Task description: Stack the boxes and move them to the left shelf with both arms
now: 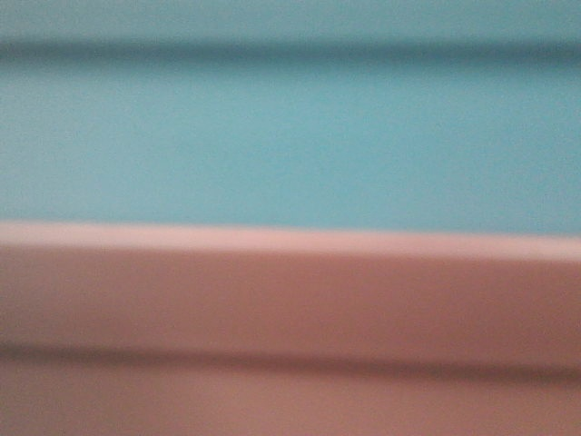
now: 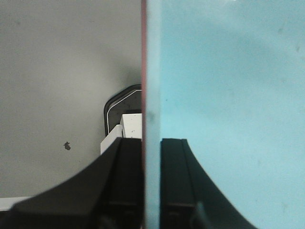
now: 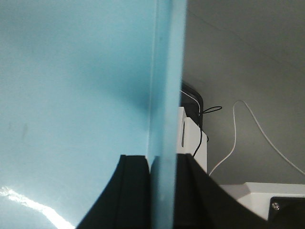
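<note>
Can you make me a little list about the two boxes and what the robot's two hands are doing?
blue box: light blue, shows above the pink one in the blurry front view
pink box: salmon pink, below the blue
stacked: looks so; a thin pink edge runs along the blue wall in the left wrist view
left gripper: shut, fingers pinching the blue wall and the pink edge together
right gripper: shut, fingers pinching the blue wall
shelf: not in view
</note>
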Tool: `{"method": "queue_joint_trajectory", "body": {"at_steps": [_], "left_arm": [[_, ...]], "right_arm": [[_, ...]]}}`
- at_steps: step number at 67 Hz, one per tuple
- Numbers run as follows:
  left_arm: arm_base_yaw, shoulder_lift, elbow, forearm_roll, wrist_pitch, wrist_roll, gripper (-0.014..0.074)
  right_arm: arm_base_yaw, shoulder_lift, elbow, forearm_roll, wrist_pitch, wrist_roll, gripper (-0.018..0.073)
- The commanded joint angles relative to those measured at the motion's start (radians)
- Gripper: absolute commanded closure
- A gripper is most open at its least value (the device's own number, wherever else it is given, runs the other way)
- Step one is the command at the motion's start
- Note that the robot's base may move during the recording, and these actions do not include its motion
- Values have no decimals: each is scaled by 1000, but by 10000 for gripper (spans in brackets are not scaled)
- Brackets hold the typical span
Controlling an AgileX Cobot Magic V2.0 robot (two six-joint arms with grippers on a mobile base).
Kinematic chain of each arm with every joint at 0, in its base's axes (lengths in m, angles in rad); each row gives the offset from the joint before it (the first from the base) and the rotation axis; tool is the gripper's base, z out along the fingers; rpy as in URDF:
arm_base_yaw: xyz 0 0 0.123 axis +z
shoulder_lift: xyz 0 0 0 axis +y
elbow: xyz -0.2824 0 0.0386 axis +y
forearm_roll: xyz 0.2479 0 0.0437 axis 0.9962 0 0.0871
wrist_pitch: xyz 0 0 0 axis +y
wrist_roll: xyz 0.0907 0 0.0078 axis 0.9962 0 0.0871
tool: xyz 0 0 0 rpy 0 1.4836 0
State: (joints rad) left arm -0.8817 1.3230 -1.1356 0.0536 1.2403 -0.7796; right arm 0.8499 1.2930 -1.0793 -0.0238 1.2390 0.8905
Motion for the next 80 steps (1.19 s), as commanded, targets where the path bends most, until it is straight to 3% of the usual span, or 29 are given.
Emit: {"method": "queue_joint_trajectory", "body": {"at_steps": [1, 80], "left_arm": [[-6, -35, -35, 6, 99, 6, 601], [-6, -35, -35, 6, 99, 6, 601]], "right_arm": [[2, -33, -29, -16, 50, -10, 503], [2, -33, -29, -16, 50, -10, 503]]}}
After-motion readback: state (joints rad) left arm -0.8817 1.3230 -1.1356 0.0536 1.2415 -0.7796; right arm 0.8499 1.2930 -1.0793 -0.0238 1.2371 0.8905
